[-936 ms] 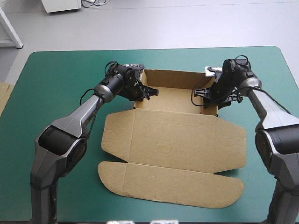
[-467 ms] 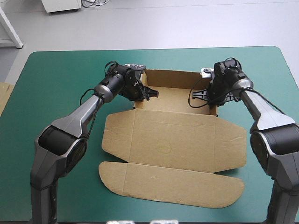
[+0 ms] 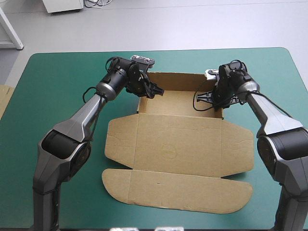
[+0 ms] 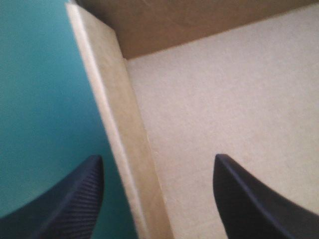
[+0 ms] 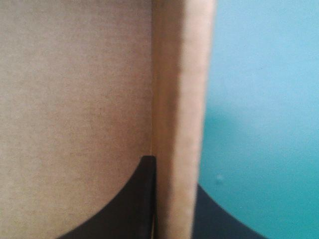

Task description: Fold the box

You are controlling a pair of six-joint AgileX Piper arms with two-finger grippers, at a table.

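The brown box (image 3: pixel 178 144) lies mid-table. Its far part is an open tray with raised walls, and its lid lies flat toward the front. My left gripper (image 3: pixel 153 91) stands at the tray's left wall. In the left wrist view this gripper (image 4: pixel 157 158) is open and straddles the left wall (image 4: pixel 114 114) without touching it, one finger over the teal-green cover, the other over the tray floor. My right gripper (image 3: pixel 204 98) is at the tray's right wall. The right wrist view shows this gripper (image 5: pixel 172 174) shut on the right wall (image 5: pixel 182 74).
The lid's rounded front flap (image 3: pixel 178 185) reaches toward the table's front edge. An edge of more brown board (image 3: pixel 4 98) shows at the table's left edge. The teal-green cover (image 3: pixel 57 86) lies bare to either side of the box.
My left gripper has let go of the left wall and opened, its wrist shifting slightly toward the far edge. The right gripper closed on the right wall just before and holds it.
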